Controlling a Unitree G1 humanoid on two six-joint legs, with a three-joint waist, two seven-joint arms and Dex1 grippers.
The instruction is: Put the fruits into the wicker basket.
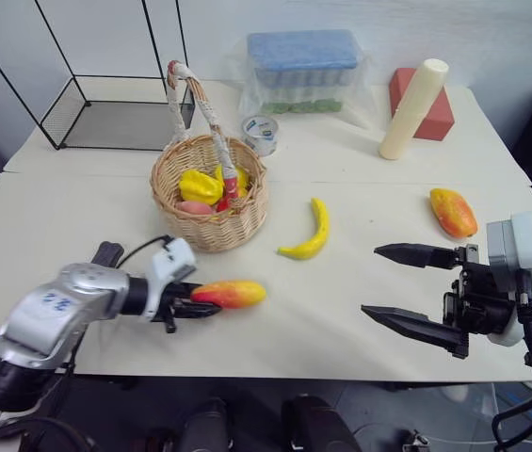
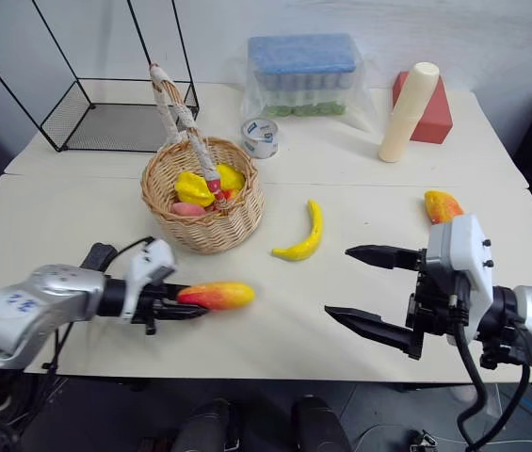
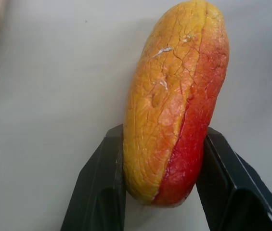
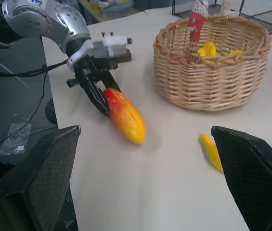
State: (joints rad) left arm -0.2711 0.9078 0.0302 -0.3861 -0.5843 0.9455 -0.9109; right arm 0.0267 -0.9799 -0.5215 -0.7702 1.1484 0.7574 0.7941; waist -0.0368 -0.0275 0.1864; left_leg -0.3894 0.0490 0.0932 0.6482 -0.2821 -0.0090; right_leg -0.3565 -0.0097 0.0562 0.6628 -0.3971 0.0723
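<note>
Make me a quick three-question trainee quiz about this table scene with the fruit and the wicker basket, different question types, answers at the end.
1. True or false: the left gripper is shut on the red-yellow mango.
2. Which loose fruit lies nearest the wicker basket? A) the banana B) the orange-red mango
3. Fill in: the right gripper has its jaws ____.

Key: 1 true; 2 A; 3 open.

Mango (image 3: 174,101): matt, crackled skin. Basket (image 1: 211,221): woven wicker, cord-wrapped handle. Table (image 1: 341,311): smooth, matt white. Bin (image 1: 105,122): black wire mesh.
</note>
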